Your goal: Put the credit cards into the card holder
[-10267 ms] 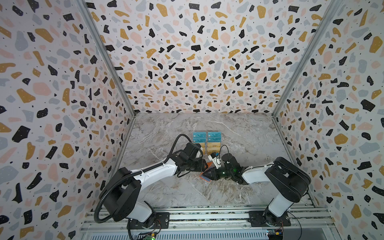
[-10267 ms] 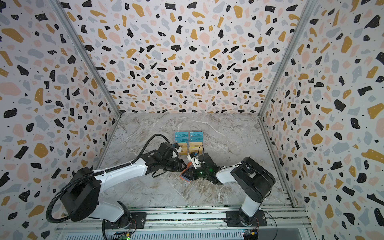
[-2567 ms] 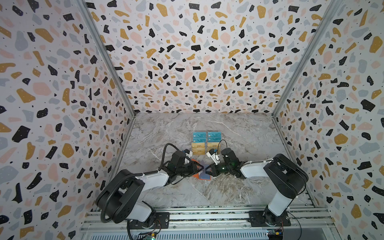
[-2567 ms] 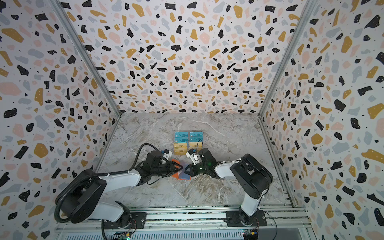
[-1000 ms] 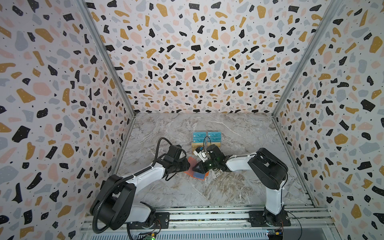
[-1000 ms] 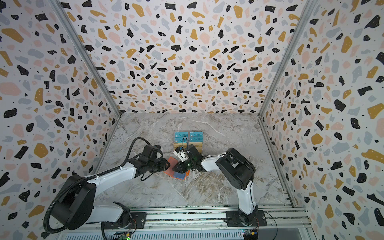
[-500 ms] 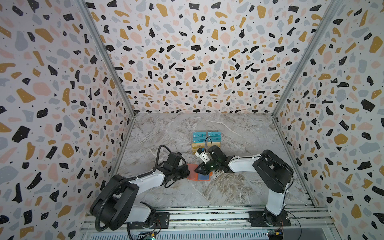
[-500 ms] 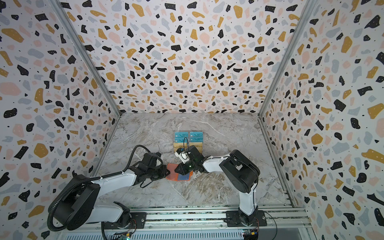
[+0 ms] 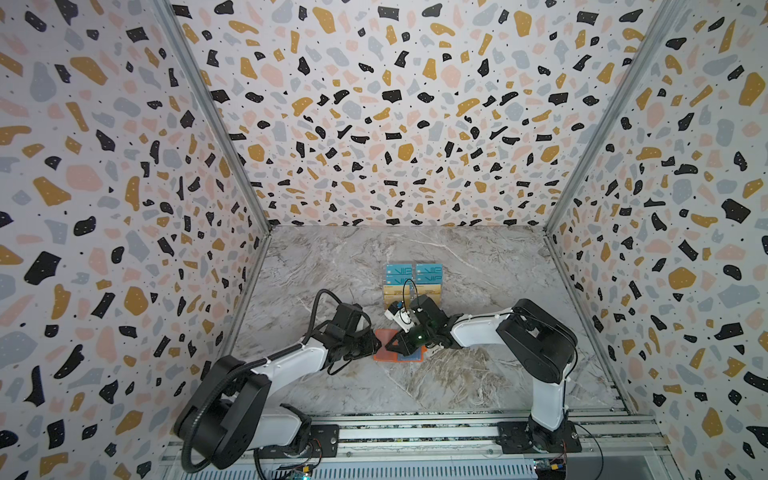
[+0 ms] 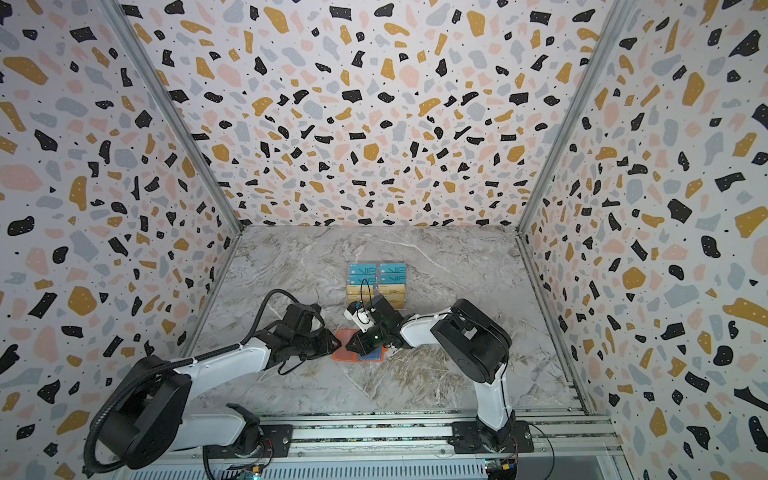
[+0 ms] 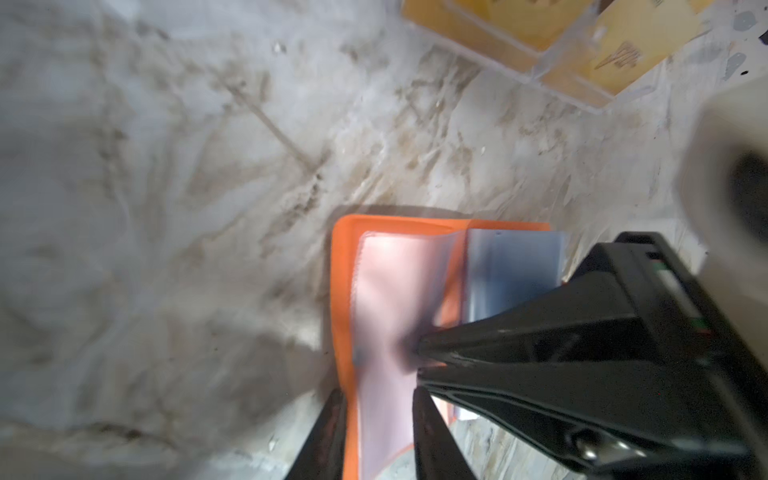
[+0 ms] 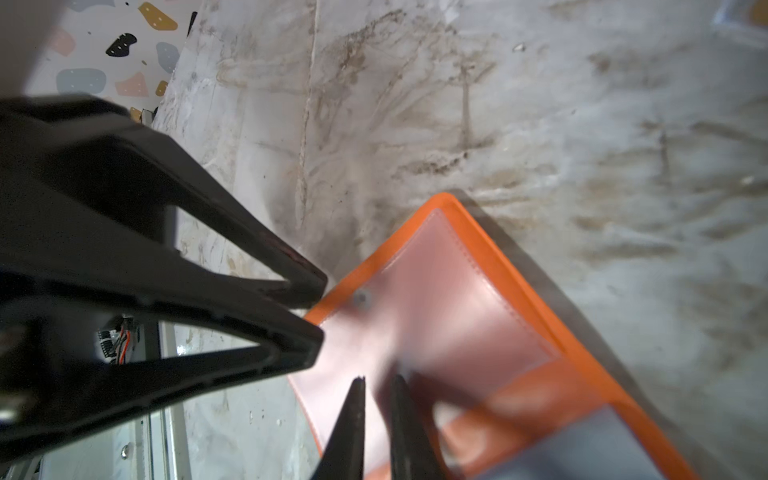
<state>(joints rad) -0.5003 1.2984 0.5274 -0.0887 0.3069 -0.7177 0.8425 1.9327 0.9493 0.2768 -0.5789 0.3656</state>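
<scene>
Both top views look from high over the near edge of the grey marbled worktop (image 9: 353, 257) (image 10: 316, 257), down and forward toward the speckled terrazzo-pattern back wall (image 9: 395, 124), far off, and share the whole scene. Each wrist camera sits close behind its own tool, the left tool (image 11: 376, 399) and the right tool (image 12: 378, 380), facing steeply down. Both share the bright orange book-like wallet (image 11: 343, 291) (image 12: 490, 249), and each sees the opposite tool.

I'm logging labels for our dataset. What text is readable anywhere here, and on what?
"VIP": on the teal cards, in both top views.
Dark script on the tan-gold credit cards: too small or blurred to read.
Orange card holder: no text visible.
</scene>
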